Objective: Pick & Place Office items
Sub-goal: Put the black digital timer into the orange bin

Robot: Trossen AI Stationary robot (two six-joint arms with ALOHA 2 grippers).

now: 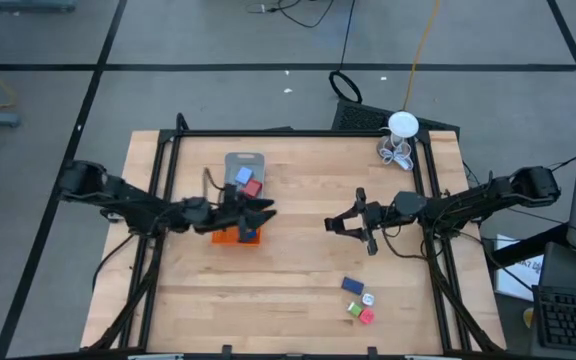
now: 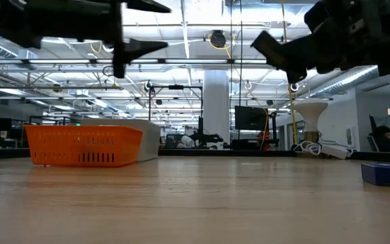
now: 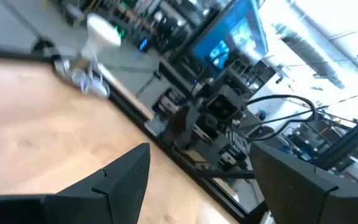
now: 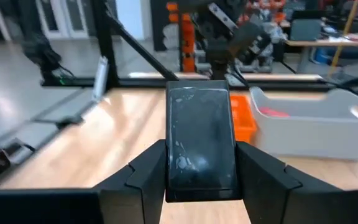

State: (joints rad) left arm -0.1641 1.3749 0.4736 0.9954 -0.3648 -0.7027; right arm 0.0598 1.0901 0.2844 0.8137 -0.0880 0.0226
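My right gripper (image 4: 201, 171) hangs above the table's middle right (image 1: 336, 223) and is shut on a black flat rectangular item (image 4: 201, 134). My left gripper (image 3: 197, 180) is open and empty. It hovers over the orange tray (image 1: 226, 237), which holds a blue item (image 1: 250, 235). Behind it, the grey tray (image 1: 245, 160) holds a blue item (image 1: 243, 176) and a red item (image 1: 252, 187). A blue (image 1: 353, 285), a white (image 1: 368, 299), a green (image 1: 353, 309) and a pink item (image 1: 367, 317) lie on the table near its near right corner. My right gripper pinches the black item between its two fingers, which sit on the item's two long side edges near its lower end (image 4: 174, 177). The fingers (image 4: 145, 174) reach level, pointing toward the table's left. The item stands upright between them, lifted clear of the table.
A white round thing with wire loops (image 1: 400, 135) stands at the far right corner. In the low view the orange tray (image 2: 83, 146) and grey tray (image 2: 151, 144) stand at left and a blue item (image 2: 386, 173) at right. Bare wood (image 1: 298, 275) lies between.
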